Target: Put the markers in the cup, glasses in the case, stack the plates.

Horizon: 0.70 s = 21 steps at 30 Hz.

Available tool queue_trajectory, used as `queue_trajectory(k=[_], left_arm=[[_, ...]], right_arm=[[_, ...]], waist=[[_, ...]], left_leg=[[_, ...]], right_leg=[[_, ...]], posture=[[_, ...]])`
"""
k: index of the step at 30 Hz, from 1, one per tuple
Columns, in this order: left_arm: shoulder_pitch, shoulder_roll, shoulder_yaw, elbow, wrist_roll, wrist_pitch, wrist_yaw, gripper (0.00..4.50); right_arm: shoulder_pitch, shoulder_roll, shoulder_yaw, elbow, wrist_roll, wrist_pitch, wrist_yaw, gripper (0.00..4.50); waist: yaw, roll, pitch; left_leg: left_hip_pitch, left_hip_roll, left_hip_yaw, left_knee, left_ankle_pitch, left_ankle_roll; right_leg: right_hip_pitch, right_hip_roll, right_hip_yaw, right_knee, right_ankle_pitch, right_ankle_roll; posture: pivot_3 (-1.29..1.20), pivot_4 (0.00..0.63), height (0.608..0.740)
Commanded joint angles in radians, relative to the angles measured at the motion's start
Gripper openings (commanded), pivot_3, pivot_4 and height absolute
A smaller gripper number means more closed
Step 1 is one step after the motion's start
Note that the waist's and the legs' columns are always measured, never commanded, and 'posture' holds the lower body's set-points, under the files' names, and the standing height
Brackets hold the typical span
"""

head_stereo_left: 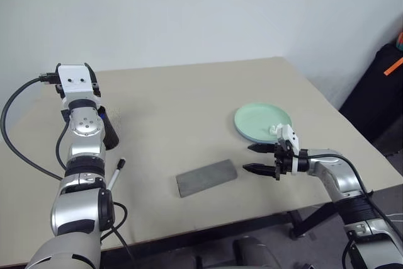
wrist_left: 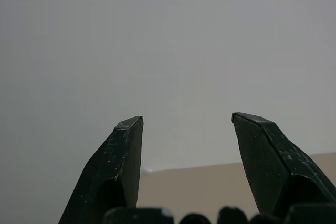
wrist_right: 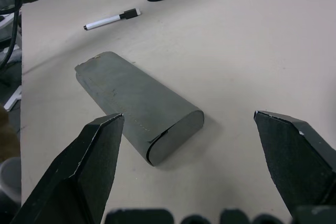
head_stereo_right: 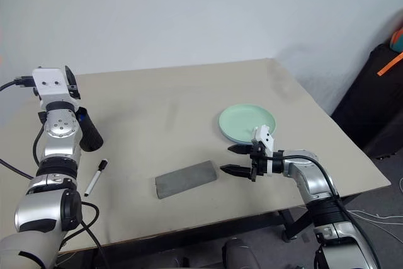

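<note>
Both claws are standing with their black fingers spread and gripping nothing: the left gripper (wrist_left: 186, 124) is raised high over the far left side of the beige tabletop (head_stereo_left: 182, 111), aiming up toward the pale wall, while the right gripper (head_stereo_left: 256, 158) is hovering low at the near right, pointing across toward the closed grey felt-covered oblong glasses case (head_stereo_left: 206, 177) lying flat just beside its fingertips. Behind the right gripper, a round mint green plate (head_stereo_left: 262, 122) is sitting near the table's right edge. On the left, the tall matte black tapered cup (head_stereo_right: 90, 133) is standing upright, partly hidden behind the left arm. A slim white marker with a black cap (head_stereo_right: 96, 177) is lying on the table near the cup, closer to the front edge.
</note>
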Motion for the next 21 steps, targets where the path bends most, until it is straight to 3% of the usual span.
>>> queue_trajectory(k=[1, 6, 10, 16, 21], left_arm=[[-0.026, -0.017, 0.004, -0.103, -0.036, 0.012, -0.034, 2.82], [0.032, -0.072, 0.018, -0.301, -0.177, 0.165, -0.215, 2.82], [0.107, -0.054, 0.011, -0.532, -0.272, 0.418, -0.347, 2.82], [0.133, 0.073, -0.002, -0.709, -0.363, 0.926, -0.486, 2.82], [0.14, 0.167, -0.079, -0.812, -0.376, 1.175, -0.602, 2.82]], right_arm=[[-0.017, -0.007, -0.02, -0.025, 0.009, -0.011, -0.001, 4.31], [-0.016, -0.009, -0.019, -0.023, 0.005, -0.016, -0.003, 4.31], [-0.016, -0.013, -0.018, -0.012, -0.002, -0.025, 0.0, 4.31], [-0.035, -0.013, -0.01, 0.015, -0.012, -0.039, 0.008, 4.31], [-0.049, -0.006, -0.002, 0.037, -0.021, -0.052, 0.01, 4.31]], waist=[[0.002, 0.0, 0.0], [0.004, 0.0, 0.0], [-0.002, 0.0, 0.0], [-0.006, 0.0, 0.0], [-0.003, 0.0, 0.0]], left_leg=[[0.0, 0.0, 0.0, 0.0, 0.0, 0.0], [-0.001, 0.0, 0.0, 0.0, 0.0, 0.0], [-0.001, 0.0, 0.001, 0.0, 0.0, 0.0], [0.001, 0.001, 0.001, 0.001, 0.0, 0.0], [0.001, 0.001, 0.0, 0.001, 0.0, 0.0]], right_leg=[[0.0, 0.0, 0.0, 0.0, 0.0, 0.0], [0.0, 0.0, 0.0, 0.0, 0.0, 0.0], [0.0, 0.0, 0.001, 0.0, 0.0, 0.0], [0.0, 0.002, 0.001, 0.001, 0.0, 0.0], [0.0, 0.001, 0.001, 0.001, -0.001, 0.0]], posture=[[0.0, 0.0, 0.74], [0.0, 0.0, 0.74], [0.0, 0.0, 0.74], [0.0, 0.0, 0.74], [0.0, 0.0, 0.74]])
